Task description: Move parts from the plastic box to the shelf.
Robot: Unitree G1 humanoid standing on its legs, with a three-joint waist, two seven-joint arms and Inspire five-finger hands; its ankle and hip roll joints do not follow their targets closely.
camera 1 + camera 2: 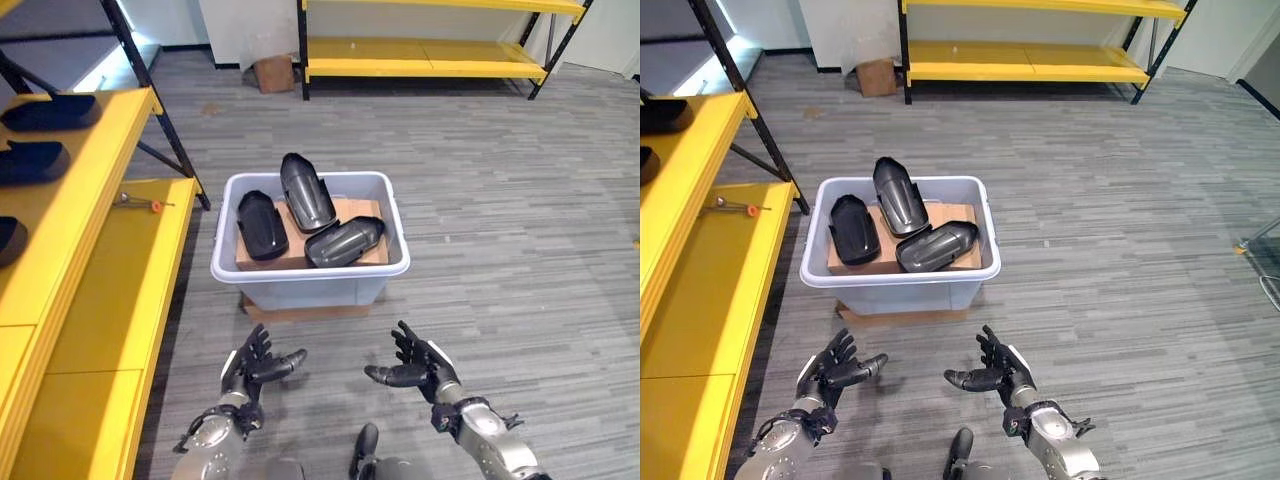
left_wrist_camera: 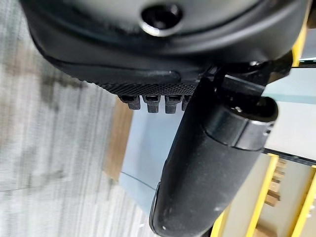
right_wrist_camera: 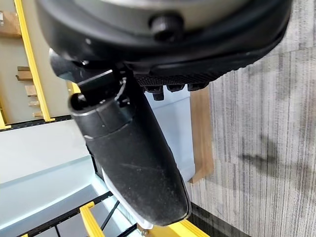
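Note:
A pale plastic box (image 1: pixel 310 270) stands on the floor in front of me, holding three dark curved parts: one on the left (image 1: pixel 261 224), one upright in the middle (image 1: pixel 306 192), and one lying at the right (image 1: pixel 344 241). They rest on cardboard (image 1: pixel 290 252) inside the box. My left hand (image 1: pixel 250 366) and right hand (image 1: pixel 420 367) hover open just short of the box's near wall, palms facing each other, holding nothing. A yellow shelf (image 1: pixel 70 230) runs along my left, with more dark parts (image 1: pixel 50 111) on its upper level.
A second yellow rack (image 1: pixel 430 55) stands at the far wall with a small cardboard box (image 1: pixel 273 72) beside it. A small tool with an orange tip (image 1: pixel 135 202) lies on the lower shelf board. Grey plank floor spreads wide to the right.

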